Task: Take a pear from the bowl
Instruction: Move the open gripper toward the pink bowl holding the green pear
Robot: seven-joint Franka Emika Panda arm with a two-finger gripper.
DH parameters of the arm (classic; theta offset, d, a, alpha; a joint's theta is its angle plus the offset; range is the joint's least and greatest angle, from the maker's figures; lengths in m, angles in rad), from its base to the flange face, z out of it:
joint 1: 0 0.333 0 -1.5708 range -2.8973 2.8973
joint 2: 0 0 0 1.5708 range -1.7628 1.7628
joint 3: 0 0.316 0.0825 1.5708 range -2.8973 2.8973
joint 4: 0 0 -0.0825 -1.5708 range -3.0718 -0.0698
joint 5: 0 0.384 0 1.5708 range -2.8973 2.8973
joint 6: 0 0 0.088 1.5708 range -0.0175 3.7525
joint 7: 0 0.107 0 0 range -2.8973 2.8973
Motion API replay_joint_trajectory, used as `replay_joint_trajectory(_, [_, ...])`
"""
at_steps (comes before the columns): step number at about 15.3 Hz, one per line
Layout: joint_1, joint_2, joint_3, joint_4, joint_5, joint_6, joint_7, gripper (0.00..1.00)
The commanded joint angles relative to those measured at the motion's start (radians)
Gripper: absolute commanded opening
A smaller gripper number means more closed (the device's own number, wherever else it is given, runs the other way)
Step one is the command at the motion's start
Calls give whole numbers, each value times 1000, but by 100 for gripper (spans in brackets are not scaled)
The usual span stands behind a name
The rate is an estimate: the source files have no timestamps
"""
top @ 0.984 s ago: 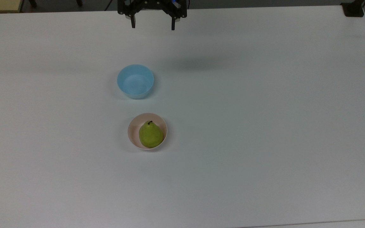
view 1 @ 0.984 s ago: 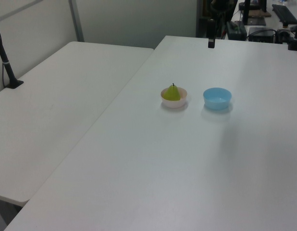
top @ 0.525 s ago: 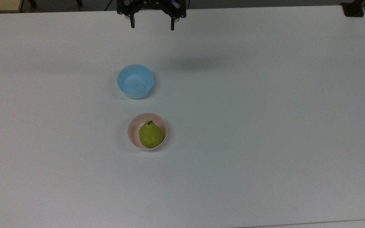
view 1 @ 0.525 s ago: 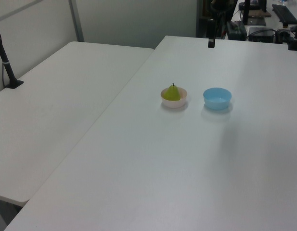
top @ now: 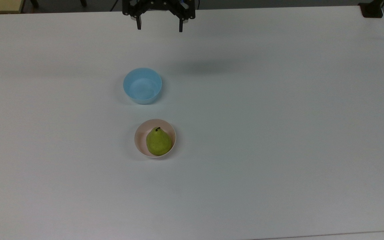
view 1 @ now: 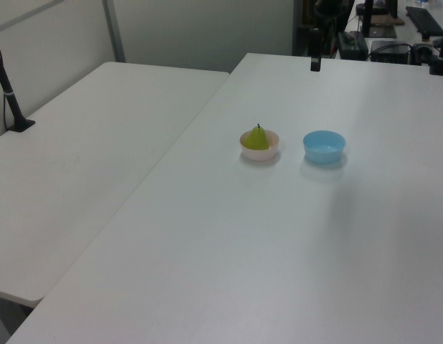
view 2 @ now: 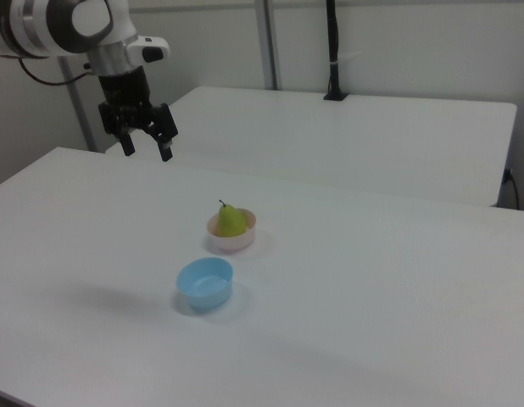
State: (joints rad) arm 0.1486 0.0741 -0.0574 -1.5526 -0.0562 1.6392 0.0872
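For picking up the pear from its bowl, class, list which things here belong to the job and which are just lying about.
Belongs to the job:
- pear, lying in its bowl
- pink bowl
- gripper, open, high above the far table edge

Just lying about:
- blue bowl, nothing inside
- second table alongside

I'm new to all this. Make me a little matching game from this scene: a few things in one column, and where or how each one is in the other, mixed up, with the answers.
Things:
1. pear
2. blue bowl
3. end effector
4. pink bowl

States:
A. holds nothing, between the robot and the fruit in the top view
B. hangs open above the table's far edge in the top view
C. carries the fruit
D. stem up, leaning on a rim

Pairs: 1-D, 2-A, 3-B, 4-C
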Motion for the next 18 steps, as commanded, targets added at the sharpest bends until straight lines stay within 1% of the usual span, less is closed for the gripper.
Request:
replay_joint_trajectory(1, [-6,4,-15,-14,13,39,-21,100])
replay_joint_trajectory(4, [-30,44,-15,-11,16,106,-64,100])
replay_joint_trajectory(9, [-70,117,-16,-11,16,247,-75,100])
replay_joint_trajectory(16, [-64,266,-13,-11,15,433,-109,100])
replay_joint_trajectory(18, [-60,302,-10,-11,1,467,-109,100])
